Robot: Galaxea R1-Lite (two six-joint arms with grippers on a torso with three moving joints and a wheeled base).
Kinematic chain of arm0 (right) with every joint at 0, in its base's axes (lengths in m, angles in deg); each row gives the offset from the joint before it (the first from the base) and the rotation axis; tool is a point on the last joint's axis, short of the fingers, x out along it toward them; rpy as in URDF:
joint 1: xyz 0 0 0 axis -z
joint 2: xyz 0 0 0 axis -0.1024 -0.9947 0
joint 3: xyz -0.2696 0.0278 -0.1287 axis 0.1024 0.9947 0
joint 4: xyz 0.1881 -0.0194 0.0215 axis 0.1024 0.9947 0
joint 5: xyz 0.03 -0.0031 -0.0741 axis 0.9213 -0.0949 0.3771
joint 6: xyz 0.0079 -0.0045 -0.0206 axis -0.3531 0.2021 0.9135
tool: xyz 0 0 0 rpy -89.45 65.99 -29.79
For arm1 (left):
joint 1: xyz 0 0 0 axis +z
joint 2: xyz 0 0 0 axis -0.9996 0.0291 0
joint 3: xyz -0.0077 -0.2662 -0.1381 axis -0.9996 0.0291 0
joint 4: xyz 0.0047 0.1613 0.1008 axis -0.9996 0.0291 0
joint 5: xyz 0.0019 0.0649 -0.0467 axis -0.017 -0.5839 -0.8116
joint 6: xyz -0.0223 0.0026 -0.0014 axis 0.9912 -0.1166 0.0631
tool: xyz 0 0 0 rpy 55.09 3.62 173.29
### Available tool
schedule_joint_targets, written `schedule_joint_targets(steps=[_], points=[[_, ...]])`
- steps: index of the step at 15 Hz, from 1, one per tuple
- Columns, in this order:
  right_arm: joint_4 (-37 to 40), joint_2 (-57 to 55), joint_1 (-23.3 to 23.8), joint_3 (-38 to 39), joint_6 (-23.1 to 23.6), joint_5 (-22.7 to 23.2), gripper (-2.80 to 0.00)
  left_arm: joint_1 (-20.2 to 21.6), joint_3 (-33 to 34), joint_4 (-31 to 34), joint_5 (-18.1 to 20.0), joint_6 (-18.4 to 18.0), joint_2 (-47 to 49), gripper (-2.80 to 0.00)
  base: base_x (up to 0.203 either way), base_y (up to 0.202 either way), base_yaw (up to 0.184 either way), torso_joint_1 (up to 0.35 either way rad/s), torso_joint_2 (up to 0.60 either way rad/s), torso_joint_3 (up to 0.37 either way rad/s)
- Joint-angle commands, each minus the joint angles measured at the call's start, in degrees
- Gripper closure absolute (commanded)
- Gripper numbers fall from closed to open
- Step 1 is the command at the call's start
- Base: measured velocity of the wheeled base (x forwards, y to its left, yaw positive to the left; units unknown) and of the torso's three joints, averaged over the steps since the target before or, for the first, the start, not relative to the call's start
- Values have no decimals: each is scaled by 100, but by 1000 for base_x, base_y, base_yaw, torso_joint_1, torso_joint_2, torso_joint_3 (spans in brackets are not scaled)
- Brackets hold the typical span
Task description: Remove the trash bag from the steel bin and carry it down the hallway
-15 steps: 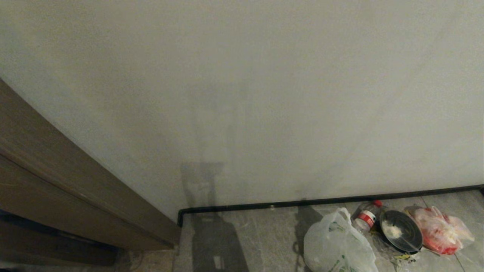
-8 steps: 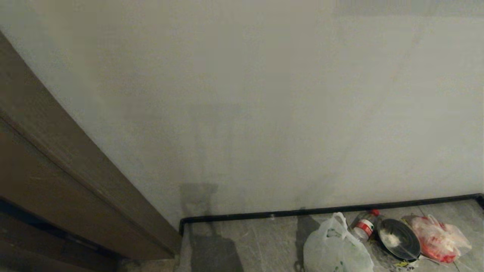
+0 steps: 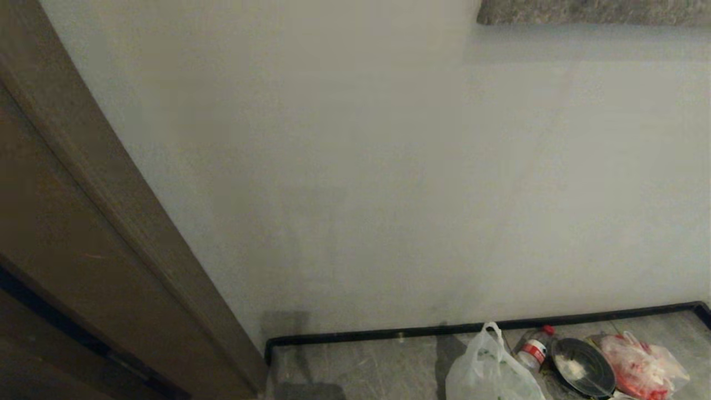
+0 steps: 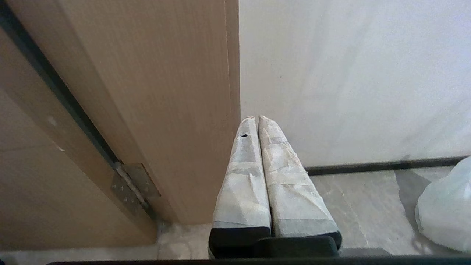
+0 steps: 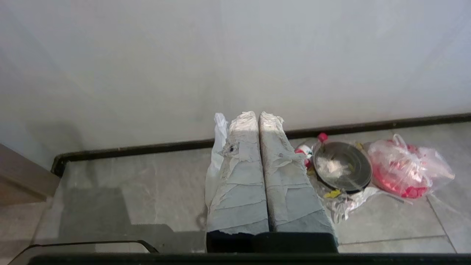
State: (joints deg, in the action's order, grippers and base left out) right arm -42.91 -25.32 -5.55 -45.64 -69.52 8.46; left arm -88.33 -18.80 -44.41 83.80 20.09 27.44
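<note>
View tilted up, things unmoved | crinkly translucent trash bag (image 3: 489,375) on marbled tiles | both tools pressed together, empty

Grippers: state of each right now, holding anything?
Left gripper: shut, empty, near the door frame.
Right gripper: shut, empty; the trash bag sits on the floor beyond it.
</note>
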Motion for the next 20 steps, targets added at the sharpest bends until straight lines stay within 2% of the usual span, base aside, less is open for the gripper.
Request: schedule_joint_targets(steps=[1,9,20], points=[[4,1,2,1,1,-2,0,0,0,-4,-1,2,-2,0,0,0,0,2,-2,203],[4,1,2,1,1,-2,0,0,0,-4,-1,2,-2,0,0,0,0,2,-4,197],[4,1,2,1,1,-2,0,0,0,-4,-1,-15,-2,0,0,0,0,1,-3,22]])
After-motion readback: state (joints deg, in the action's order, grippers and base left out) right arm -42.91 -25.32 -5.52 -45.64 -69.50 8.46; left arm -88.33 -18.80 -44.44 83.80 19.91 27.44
